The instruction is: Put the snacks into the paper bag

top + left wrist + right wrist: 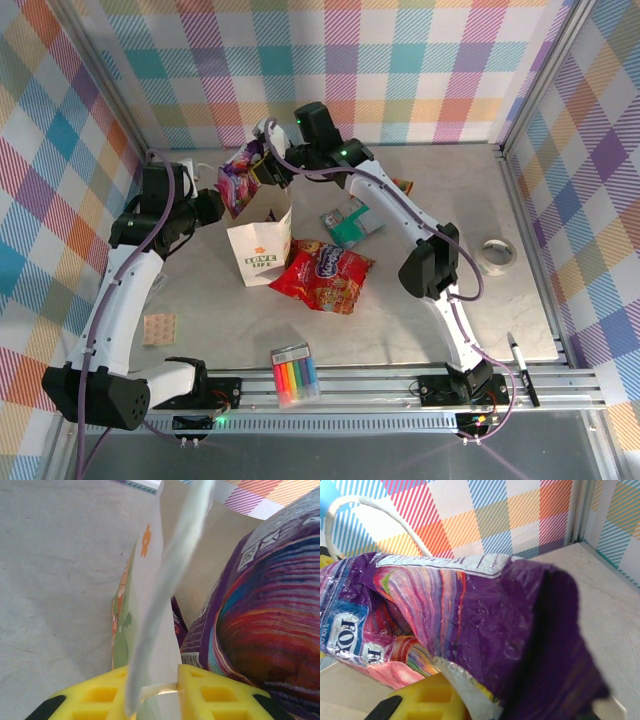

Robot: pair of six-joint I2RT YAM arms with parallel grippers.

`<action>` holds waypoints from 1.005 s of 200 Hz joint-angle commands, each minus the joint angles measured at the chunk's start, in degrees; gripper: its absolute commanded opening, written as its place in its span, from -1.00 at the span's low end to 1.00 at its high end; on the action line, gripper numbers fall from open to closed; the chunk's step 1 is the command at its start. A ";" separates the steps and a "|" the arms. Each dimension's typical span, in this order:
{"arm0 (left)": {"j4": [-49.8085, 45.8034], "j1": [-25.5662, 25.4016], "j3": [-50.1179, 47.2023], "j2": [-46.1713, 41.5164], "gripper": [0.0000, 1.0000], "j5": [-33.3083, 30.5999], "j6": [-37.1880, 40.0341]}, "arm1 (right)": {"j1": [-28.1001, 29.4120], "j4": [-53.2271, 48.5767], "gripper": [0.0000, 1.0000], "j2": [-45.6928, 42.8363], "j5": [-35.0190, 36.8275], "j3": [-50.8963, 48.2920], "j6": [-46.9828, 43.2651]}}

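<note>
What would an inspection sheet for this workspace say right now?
Surface: grey tabletop, faint marks.
Job's things: paper bag standing; purple packet above its mouth; red packet, teal-and-white packet, orange packet lying on table.
Clutter: marker pack, tape roll, black pen, tan square pad.
Hands: left hand shut on bag's rim; right hand shut on purple packet.
Cables: purple cables along both arms.
Surroundings: plaid walls; metal rail at near edge.

Grey table (pixel 385 335), red packet (pixel 322 278), markers (pixel 294 376)
</note>
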 commanded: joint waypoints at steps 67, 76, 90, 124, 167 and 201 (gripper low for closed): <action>2.49 0.28 -2.21 0.28 -0.47 2.96 -0.95 | 0.65 5.52 -0.47 3.09 0.53 4.68 2.99; 2.59 0.26 -2.32 0.21 -0.47 2.98 -0.94 | 0.68 5.39 -0.47 3.40 1.03 4.90 2.84; 2.67 0.32 -2.41 0.44 -0.47 3.16 -0.95 | 1.07 4.68 -0.49 3.71 2.75 5.15 1.96; 3.53 0.29 -2.76 -0.12 -0.48 3.30 -0.83 | 1.97 3.26 -0.48 4.11 5.16 5.33 -0.79; 3.35 0.32 -2.60 0.01 -0.48 3.59 -0.77 | 3.15 4.44 -0.41 4.99 4.10 5.87 -0.25; 3.48 0.28 -2.60 -0.04 -0.48 3.85 -0.77 | 4.78 3.75 -0.15 5.86 6.59 5.96 -2.78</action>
